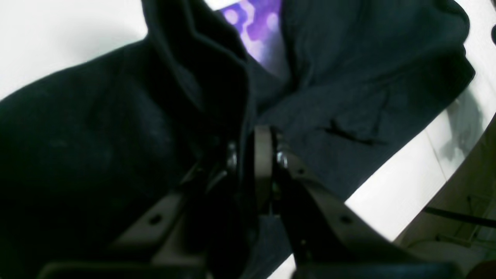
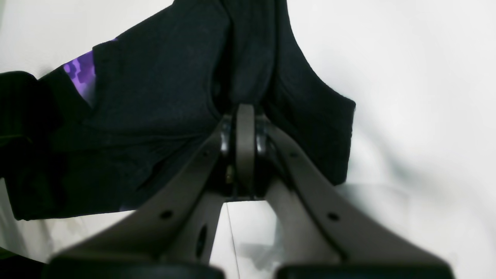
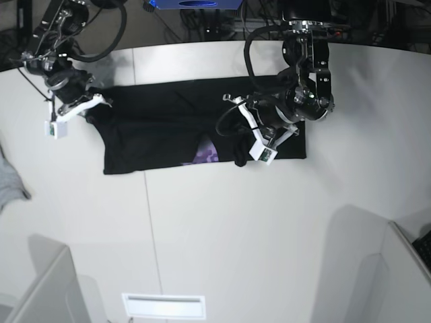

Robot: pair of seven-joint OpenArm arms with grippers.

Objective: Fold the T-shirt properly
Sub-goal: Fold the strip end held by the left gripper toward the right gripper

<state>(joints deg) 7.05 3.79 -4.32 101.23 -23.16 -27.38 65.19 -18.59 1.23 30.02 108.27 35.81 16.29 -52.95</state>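
Cloth is pinched in both: our left gripper (image 1: 254, 162) and right gripper (image 2: 245, 147) clamp the T-shirt (image 3: 168, 131) on the table (image 3: 222, 229); we should now let go with the left, keeping the right still and closed.

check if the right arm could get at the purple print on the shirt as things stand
Probably not right now: the right gripper is shut on the T-shirt at its far edge, and the purple print lies beside the left gripper.
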